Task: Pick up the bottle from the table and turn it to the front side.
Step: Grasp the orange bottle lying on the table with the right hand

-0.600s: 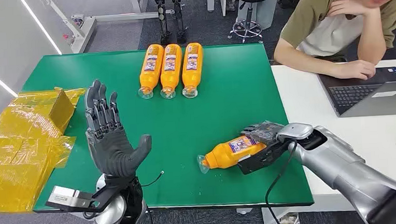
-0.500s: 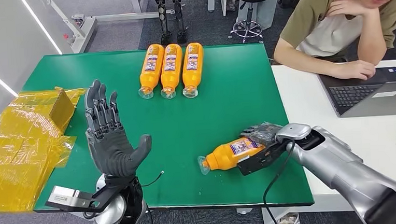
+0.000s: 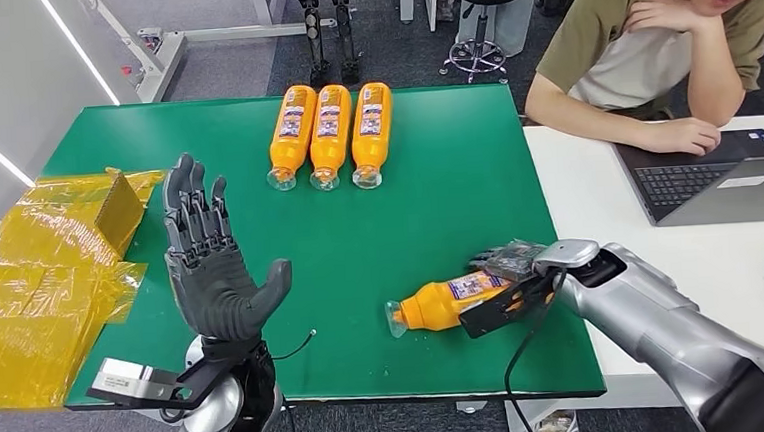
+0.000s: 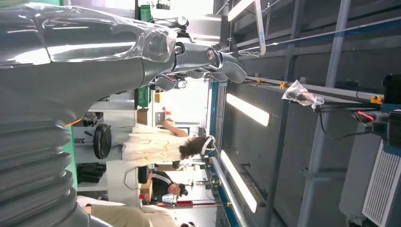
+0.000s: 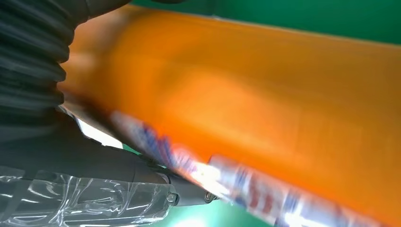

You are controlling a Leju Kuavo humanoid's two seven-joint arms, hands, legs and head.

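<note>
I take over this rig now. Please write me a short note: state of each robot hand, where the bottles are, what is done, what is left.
Right robot hand: holds the orange bottle by its base end; bottle lies on its side at the near right of the green table, cap pointing to the robot's left.
Left robot hand: raised, fingers apart, holds nothing.
Three other bottles lie side by side at the far edge.
Done: bottle grasped.
Left: lift it and turn it to the front side; I cannot tell whether it is already off the table.
</note>
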